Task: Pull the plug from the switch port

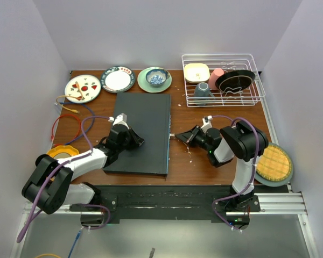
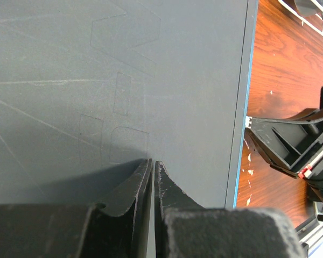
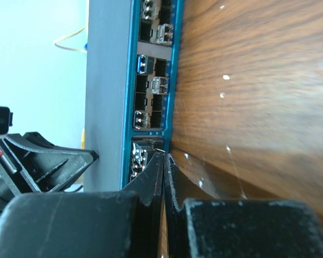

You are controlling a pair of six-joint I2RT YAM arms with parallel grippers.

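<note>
The switch (image 1: 142, 121) lies flat mid-table, a broad black box (image 2: 124, 80); its blue, socket-lined side (image 3: 153, 97) faces right. My left gripper (image 1: 138, 142) is shut, its tips (image 2: 153, 161) resting on the switch's top with nothing between them. My right gripper (image 1: 178, 136) is shut with its tips (image 3: 164, 154) at a low socket near the table. A small pale plug (image 1: 172, 135) shows between those tips and the switch's side, also in the left wrist view (image 2: 247, 122). Only a pale sliver of the plug (image 3: 157, 150) shows at the pinched fingertips.
Three plates (image 1: 83, 88) (image 1: 118, 79) (image 1: 145, 85), one bearing a bowl (image 1: 157, 77), line the back edge. A wire dish rack (image 1: 258, 88) with cups stands back right. Coloured cables (image 1: 70, 114) lie left of the switch. A yellow-topped plate (image 1: 273, 163) sits at the right edge.
</note>
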